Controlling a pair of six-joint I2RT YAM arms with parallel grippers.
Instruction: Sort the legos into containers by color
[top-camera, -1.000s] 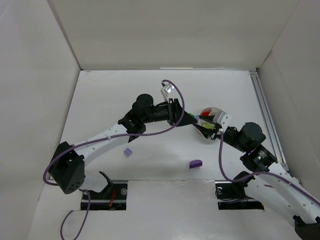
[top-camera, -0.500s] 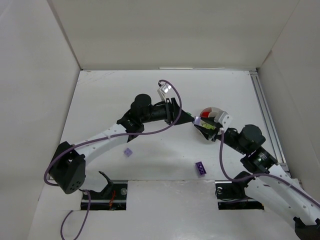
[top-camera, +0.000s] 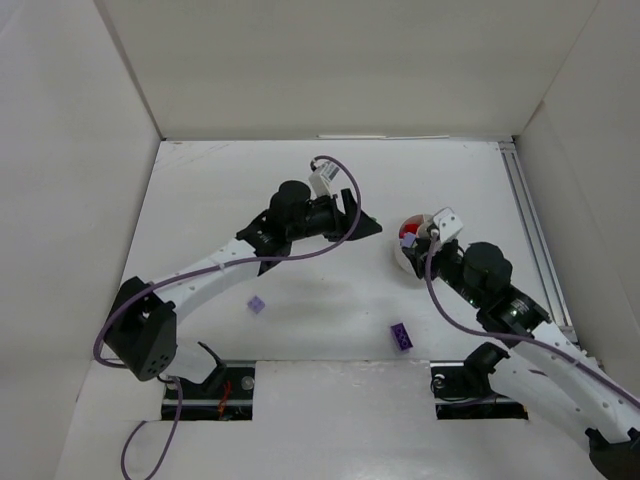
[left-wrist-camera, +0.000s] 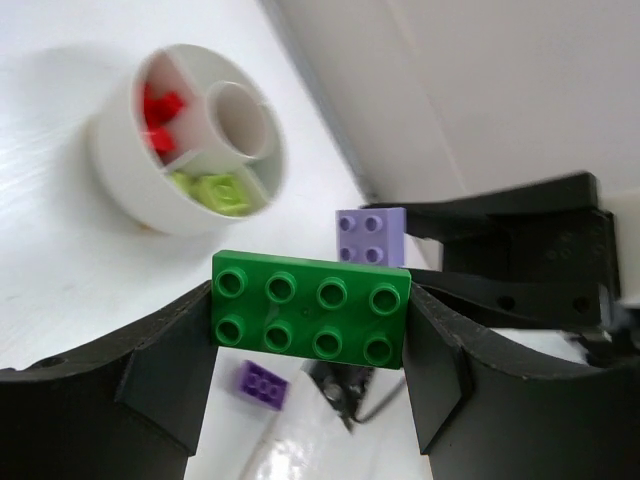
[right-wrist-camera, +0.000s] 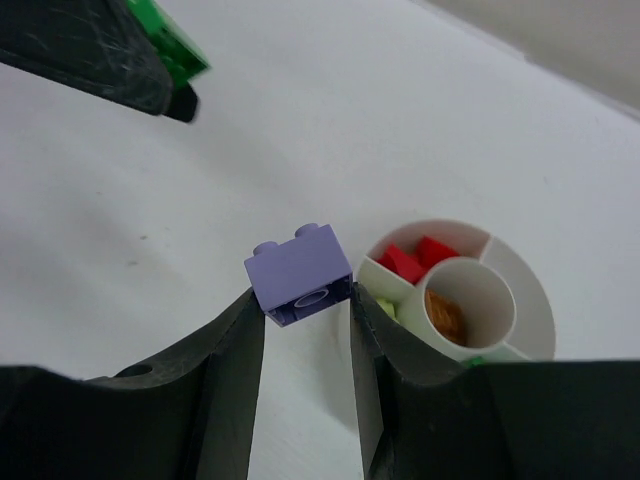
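dish (top-camera: 404, 250) half hidden behind right arm (top-camera: 485, 272), loose purple brick (left-wrist-camera: 262, 383) blurred in left wrist view

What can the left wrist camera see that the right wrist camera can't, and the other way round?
Only the left wrist view shows a darker purple brick lying loose on the table, and the full eight-stud face of the green brick. Only the right wrist view shows an orange-brown piece inside the dish's central cup. Both show the round white dish with red bricks in one wedge, the green brick clamped in the left pincer, and the lilac brick clamped in the right pincer.
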